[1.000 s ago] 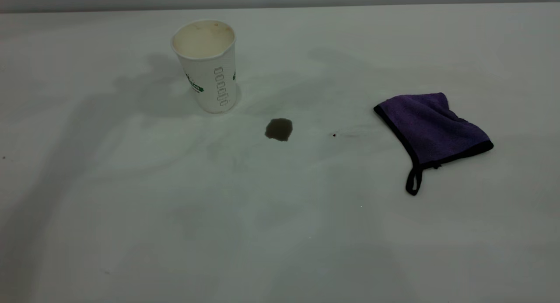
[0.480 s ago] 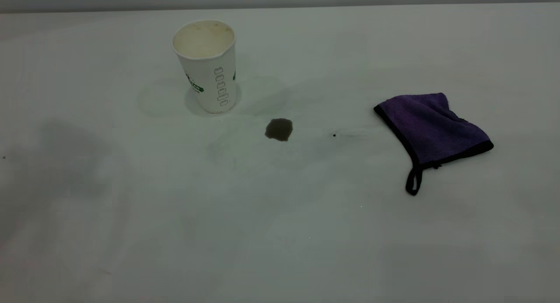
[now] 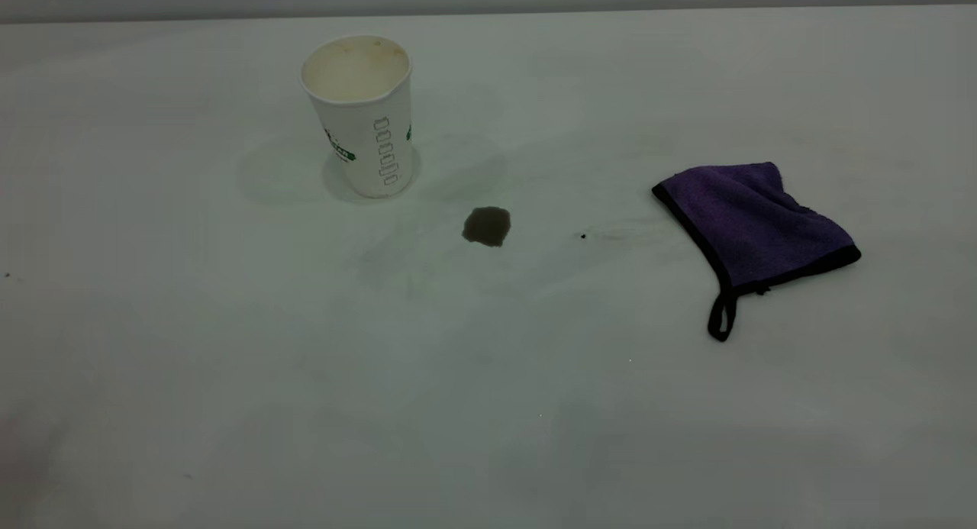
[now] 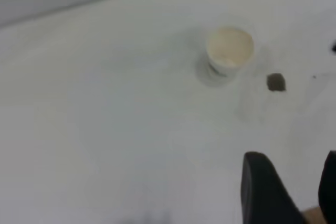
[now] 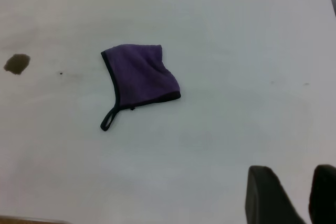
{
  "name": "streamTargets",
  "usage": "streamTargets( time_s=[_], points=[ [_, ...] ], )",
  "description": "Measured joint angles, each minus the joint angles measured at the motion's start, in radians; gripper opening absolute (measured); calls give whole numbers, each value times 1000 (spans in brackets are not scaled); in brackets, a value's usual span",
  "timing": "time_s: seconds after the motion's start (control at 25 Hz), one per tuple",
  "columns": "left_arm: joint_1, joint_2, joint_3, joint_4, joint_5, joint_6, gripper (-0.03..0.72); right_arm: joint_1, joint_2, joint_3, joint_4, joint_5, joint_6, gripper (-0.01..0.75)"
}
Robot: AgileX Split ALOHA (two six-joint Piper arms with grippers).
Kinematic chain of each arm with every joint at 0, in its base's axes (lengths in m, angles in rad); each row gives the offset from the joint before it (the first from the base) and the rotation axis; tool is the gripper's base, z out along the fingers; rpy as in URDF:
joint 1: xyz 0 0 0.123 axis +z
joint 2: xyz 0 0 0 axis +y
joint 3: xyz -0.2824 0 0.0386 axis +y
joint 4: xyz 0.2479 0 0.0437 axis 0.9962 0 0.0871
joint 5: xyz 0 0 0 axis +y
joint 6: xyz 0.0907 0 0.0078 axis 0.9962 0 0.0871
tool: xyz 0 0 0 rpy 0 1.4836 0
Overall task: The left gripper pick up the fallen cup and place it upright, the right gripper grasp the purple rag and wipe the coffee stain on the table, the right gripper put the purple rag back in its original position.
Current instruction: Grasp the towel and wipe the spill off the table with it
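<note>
Right gripper point(image 5: 294, 195) hangs open, well apart from purple rag point(image 5: 139, 74).

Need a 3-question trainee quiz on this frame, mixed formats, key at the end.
1. True or false: the cup lies on its side.
2. Which lies nearest the coffee stain? A) the cup B) the purple rag C) neither, both touch it
3. Fill in: both the left hand and the right hand are ____ and hold nothing.

Key: 1 false, it stands upright on the table. 2 A. 3 open.
</note>
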Motion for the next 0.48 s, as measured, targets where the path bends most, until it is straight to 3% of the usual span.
streamTargets(
  time_s=[0.2,0.48],
  points=[
    [12,-281,262,1,0,-12,290,0,0,0,0,0,0,238],
    [159,-581,445,3,0,-12,288,0,0,0,0,0,0,238]
  ],
)
